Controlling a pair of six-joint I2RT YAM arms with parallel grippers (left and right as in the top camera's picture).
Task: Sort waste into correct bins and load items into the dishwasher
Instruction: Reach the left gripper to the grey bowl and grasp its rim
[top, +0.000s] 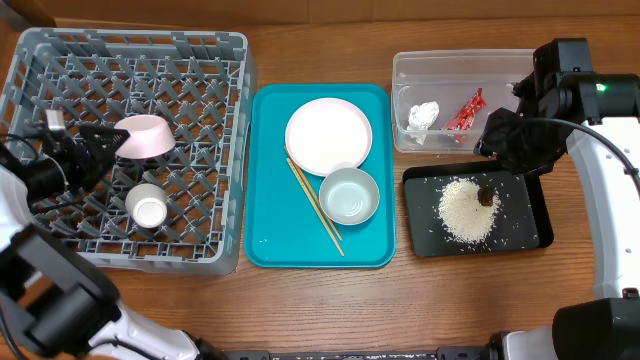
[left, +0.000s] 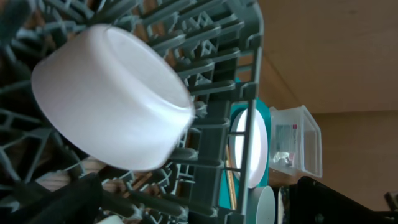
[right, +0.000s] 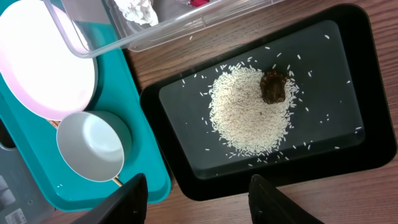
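- And here we are at the pale pink round bowl (top: 146, 136). It lies tipped on its side among the pegs just right of the middle of the big square grey plastic dish rack (top: 200, 60).
- The left claw (top: 97, 140) is right up against the bowl's rim. It is open, not gripping, though the bowl fills the wrist view.
- We judge the step to be seating this bowl. We'd want it wedged steady between pegs before the claw leaves. Then we'd back out the way the claw points, keeping off the small white cup (top: 148, 206) standing just below it in the rack.
- Count in the rack: one bowl, one cup.
- Waiting on the flat teal serving tray (top: 270, 235): one round white plate (top: 328, 135), one grey-green bowl (top: 349, 194) and what we read as a pair of thin wooden chopsticks (top: 315, 205).
- Two bins. The clear plastic rectangular tub (top: 400, 100) holds one crumpled white tissue (top: 423, 115) and one shiny red snack wrapper (top: 466, 110). The shallow black rectangular tray (top: 530, 225) holds one heap of white rice grains (top: 466, 212) and one brown food scrap (top: 487, 193).
- The right claw (right: 198, 180) hangs over the black tray, fingers spread and empty.
- Everything sits on the wooden counter (top: 400, 310).
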